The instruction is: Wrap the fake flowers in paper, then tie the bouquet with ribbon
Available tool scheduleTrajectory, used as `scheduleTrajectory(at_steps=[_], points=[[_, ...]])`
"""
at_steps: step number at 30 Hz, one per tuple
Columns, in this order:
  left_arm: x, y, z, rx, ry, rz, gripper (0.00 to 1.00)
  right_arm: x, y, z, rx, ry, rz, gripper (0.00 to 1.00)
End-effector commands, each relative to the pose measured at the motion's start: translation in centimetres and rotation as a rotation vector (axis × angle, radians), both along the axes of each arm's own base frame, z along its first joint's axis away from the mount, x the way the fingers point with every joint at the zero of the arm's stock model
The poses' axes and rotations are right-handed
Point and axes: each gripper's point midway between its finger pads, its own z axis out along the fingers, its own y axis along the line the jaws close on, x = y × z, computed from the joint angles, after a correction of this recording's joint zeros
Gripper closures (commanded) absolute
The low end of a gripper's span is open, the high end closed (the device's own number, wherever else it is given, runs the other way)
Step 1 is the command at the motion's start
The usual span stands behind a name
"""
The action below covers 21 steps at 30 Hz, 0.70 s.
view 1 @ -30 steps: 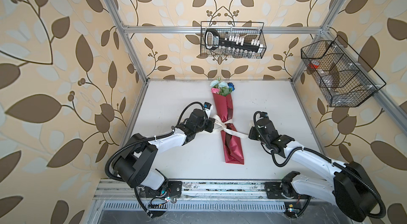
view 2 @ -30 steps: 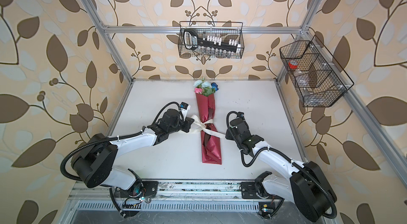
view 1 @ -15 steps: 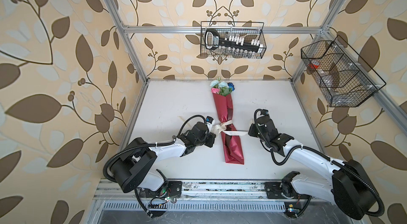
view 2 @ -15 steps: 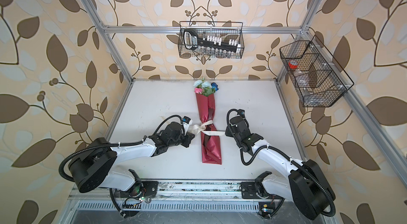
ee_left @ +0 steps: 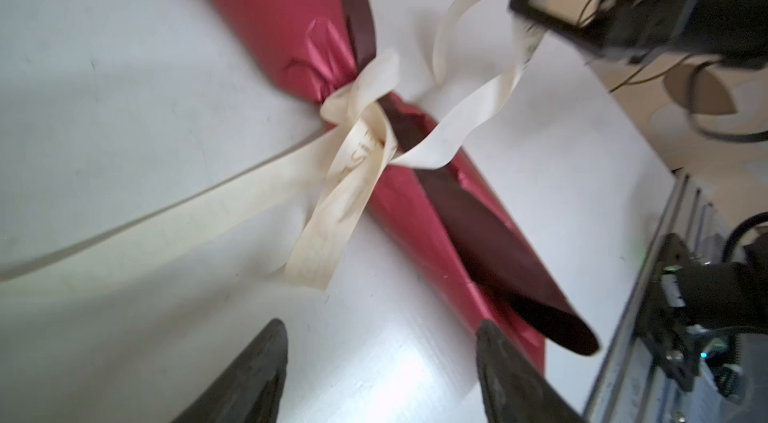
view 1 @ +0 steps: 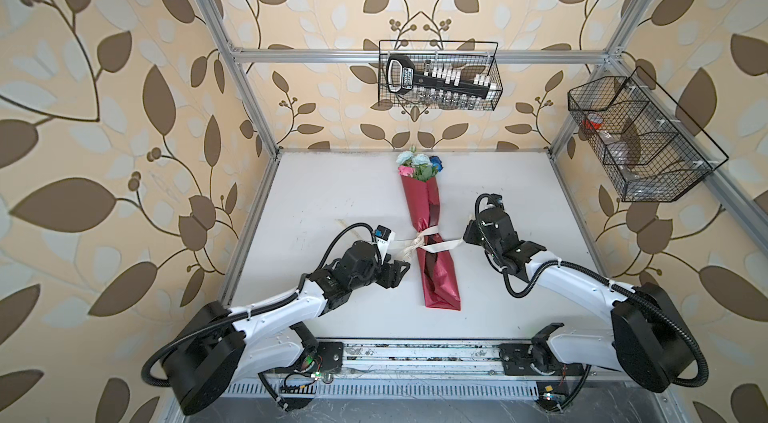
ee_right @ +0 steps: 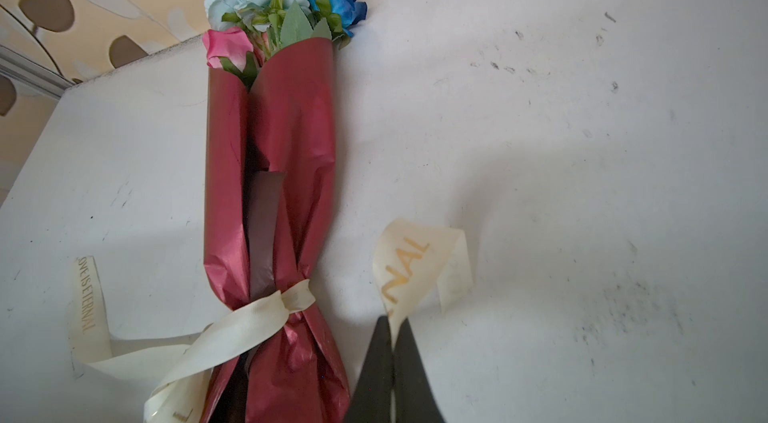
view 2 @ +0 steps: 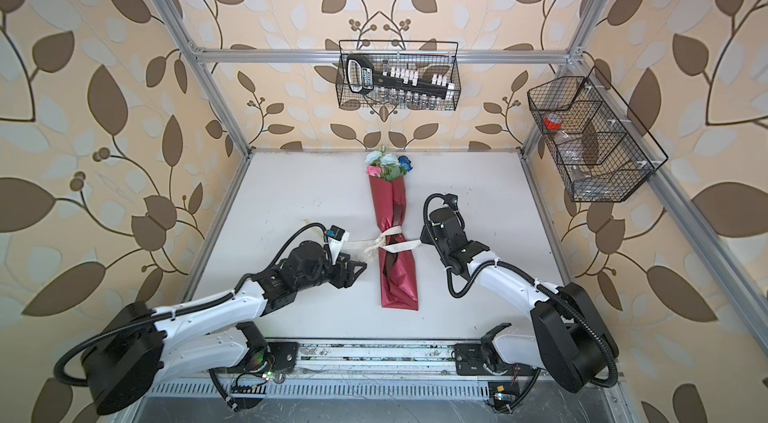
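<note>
The left jaws stand open and empty beside the wrapped bouquet (view 1: 418, 165); the right jaws grip the end of the ribbon (ee_right: 409, 263).

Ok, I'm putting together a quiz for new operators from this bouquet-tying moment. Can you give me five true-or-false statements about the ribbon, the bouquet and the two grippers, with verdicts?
1. The cream ribbon is knotted round the red wrapping. True.
2. The left gripper is clamped on a ribbon end. False: its jaws stand apart with nothing between them.
3. The right gripper is shut on a ribbon end. True.
4. The bouquet of fake flowers stands upright. False: it lies flat on the table.
5. The bouquet's flower end points towards the arms' bases. False: it lies at the far side, by the back wall.
</note>
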Motion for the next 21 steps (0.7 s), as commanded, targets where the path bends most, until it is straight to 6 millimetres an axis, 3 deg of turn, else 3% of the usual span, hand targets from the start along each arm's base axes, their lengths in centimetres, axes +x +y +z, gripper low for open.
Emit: scheduleTrajectory(at_steps=[1, 3, 6, 13, 15, 21], points=[[0.4, 1.0, 3.3, -0.013, -0.079, 0.042, 0.29, 0.6, 0.1, 1.3, 0.008, -0.031, 0.002, 1.0], [1.3, 1.1, 5.2, 0.009, -0.14, 0.06, 0.29, 0.6, 0.2, 1.5, 0.015, -0.032, 0.001, 1.0], [2.8, -0.1, 6.1, 0.138, -0.209, -0.012, 0.24, 0.5, 0.1, 1.7, 0.02, -0.037, 0.002, 1.0], [7.1, -4.7, 3.3, 0.404, -0.242, -0.291, 0.4, 0.1, -0.1, 1.6, 0.016, -0.028, 0.0, 1.0], [8.6, -5.9, 2.0, 0.446, -0.231, -0.336, 0.49, -0.1, -0.2, 1.5, 0.019, -0.024, -0.001, 1.0], [9.6, -8.0, -0.6, 0.508, -0.161, -0.475, 0.49, -0.5, -0.2, 1.1, 0.035, -0.01, 0.002, 1.0]])
